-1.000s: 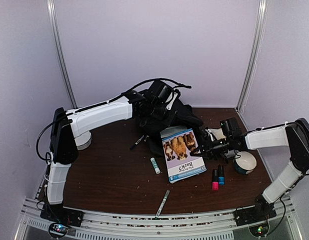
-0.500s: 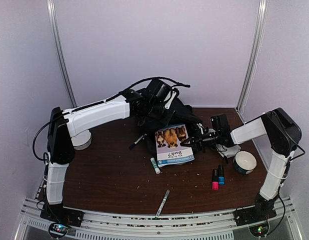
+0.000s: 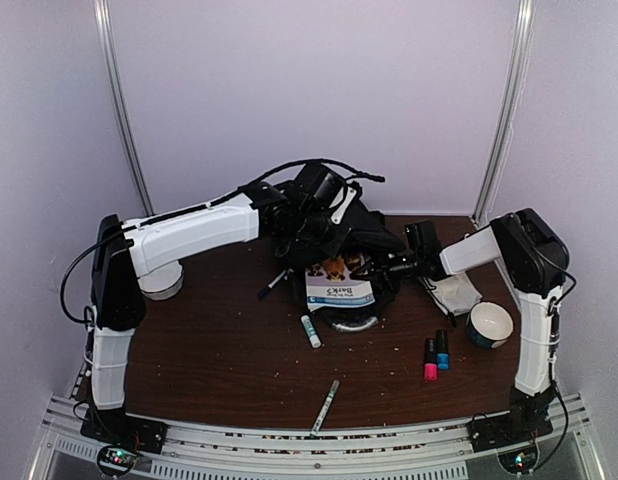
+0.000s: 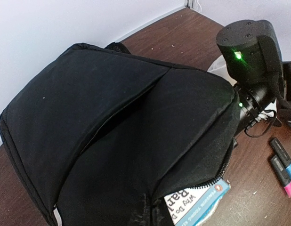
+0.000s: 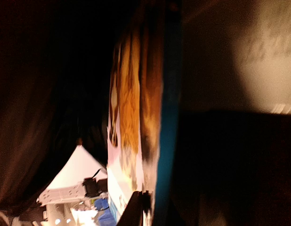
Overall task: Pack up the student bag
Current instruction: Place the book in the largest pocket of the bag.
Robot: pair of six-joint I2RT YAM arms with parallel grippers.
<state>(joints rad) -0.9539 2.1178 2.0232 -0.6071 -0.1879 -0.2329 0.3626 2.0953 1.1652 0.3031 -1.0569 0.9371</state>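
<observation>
The student bag (image 3: 371, 234), black and soft, lies at the back middle of the table. My left gripper (image 3: 311, 232) is shut on its upper fabric and holds the flap raised. In the left wrist view the student bag (image 4: 112, 117) fills the frame, and the zip mouth gapes at the lower right. A picture book (image 3: 337, 287) with dogs on its cover sticks halfway into that mouth. Its white and blue end (image 4: 202, 200) shows under the zip. My right gripper (image 3: 385, 268) is shut on the book's right edge, inside the dark bag. The book (image 5: 136, 117) is a narrow upright strip in the right wrist view.
A glue stick (image 3: 310, 331) and a black pen (image 3: 274, 284) lie left of the book. A marker (image 3: 326, 406) lies near the front edge. Pink (image 3: 430, 359) and blue (image 3: 442, 350) highlighters, a white bowl (image 3: 489, 324) and a white cloth (image 3: 457, 294) sit at the right.
My right gripper has carried the book leftward and back from the table's middle right into the bag's mouth. The left gripper has stayed on the raised bag.
</observation>
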